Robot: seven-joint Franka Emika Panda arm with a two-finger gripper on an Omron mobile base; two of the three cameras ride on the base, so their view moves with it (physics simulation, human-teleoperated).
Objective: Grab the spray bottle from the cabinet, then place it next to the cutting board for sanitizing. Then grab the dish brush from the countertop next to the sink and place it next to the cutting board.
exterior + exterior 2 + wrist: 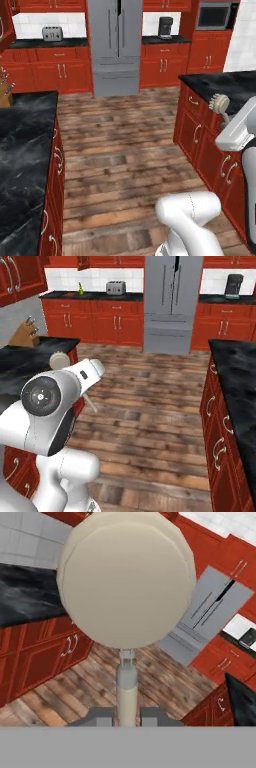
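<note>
At the bottom centre of the hand view, the fingers (pixel 126 716) were clenched on the dish brush (pixel 126 582) handle, head raised clear of the worktop (pixel 225 82) for carrying.

You have a black veined worktop (pixel 22 145) on the left of the left base view, with a wooden knife block (pixel 5 92) standing at its far corner. Another black worktop (pixel 227 84) runs along the right. Against the back wall, a third worktop (pixel 92 295) carries a silver toaster (pixel 115 288), and a coffee maker (pixel 233 285) stands farther right. Between them lies plank wood floor (pixel 120 150).
</note>
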